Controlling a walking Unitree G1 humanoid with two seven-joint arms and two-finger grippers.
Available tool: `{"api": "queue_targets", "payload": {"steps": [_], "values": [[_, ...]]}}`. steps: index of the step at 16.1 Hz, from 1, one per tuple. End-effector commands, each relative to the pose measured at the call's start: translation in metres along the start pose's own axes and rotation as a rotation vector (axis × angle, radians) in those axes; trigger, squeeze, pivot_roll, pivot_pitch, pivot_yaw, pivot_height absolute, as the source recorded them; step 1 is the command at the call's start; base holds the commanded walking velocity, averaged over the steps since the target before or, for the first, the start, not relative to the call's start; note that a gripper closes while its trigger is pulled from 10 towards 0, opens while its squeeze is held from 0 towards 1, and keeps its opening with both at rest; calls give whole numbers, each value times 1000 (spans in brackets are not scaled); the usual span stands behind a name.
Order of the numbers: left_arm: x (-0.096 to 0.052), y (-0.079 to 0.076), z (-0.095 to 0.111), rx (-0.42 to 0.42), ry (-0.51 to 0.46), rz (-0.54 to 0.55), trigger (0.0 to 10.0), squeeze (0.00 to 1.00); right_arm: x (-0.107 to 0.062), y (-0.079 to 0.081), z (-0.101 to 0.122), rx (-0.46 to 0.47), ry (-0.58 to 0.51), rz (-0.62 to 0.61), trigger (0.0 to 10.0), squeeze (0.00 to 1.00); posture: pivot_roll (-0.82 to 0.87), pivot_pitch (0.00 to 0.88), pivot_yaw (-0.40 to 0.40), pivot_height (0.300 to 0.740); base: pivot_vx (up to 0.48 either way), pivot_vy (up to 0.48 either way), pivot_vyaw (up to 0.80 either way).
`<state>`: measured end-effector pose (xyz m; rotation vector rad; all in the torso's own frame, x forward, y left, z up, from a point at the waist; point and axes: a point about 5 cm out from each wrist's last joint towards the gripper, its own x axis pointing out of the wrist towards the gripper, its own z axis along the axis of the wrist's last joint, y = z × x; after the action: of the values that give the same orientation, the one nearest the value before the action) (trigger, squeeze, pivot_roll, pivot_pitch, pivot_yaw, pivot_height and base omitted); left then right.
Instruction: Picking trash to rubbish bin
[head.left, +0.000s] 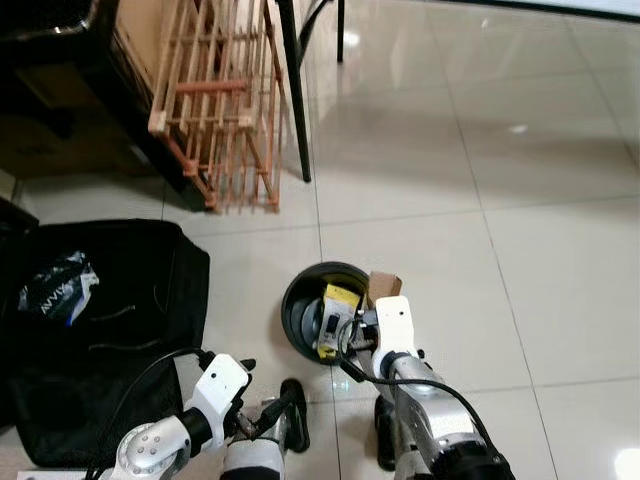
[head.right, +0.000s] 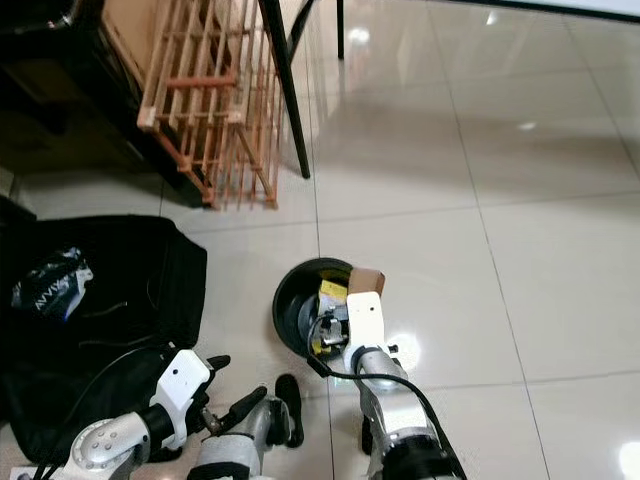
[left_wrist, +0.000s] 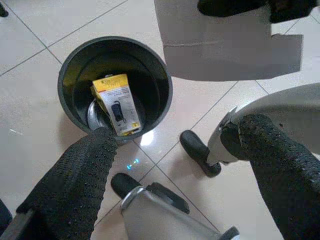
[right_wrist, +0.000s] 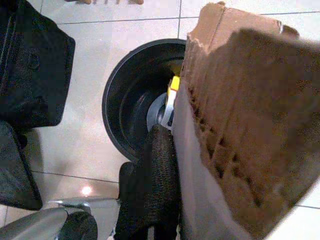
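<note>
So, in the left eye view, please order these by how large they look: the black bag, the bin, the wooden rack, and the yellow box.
1. Black bag
2. Wooden rack; it stands farther from the camera, so first place is unsure
3. Bin
4. Yellow box, inside the bin

White lettering on a wrapper atop the black bag is too blurred to read.
</note>
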<state>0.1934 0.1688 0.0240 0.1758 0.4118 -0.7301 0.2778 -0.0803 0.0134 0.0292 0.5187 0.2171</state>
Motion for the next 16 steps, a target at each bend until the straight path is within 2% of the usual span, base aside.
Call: {"api": "queue_targets", "payload": {"steps": [1,3,6,10,16], "values": [[-8,-3,-9,-20,42,8,10000,0,0,5,-11,24,29,11,10000,0,90,438,88,740,0,0,0],[-13,-6,-10,-21,53,8,10000,0,3,6,-6,-1,-3,13,10000,0,97,442,91,740,0,0,0],[-14,-6,-10,-23,60,9,10000,0,6,-1,0,-27,-37,-18,10000,0,99,439,91,740,0,0,0],[-15,-8,-7,-26,57,-1,10000,0,8,-6,-2,-30,-34,-33,10000,0,108,437,95,740,0,0,0],[-18,-11,-2,-52,50,-24,10000,0,9,3,-14,-36,-3,-5,10000,0,128,444,106,740,0,0,0]]}}
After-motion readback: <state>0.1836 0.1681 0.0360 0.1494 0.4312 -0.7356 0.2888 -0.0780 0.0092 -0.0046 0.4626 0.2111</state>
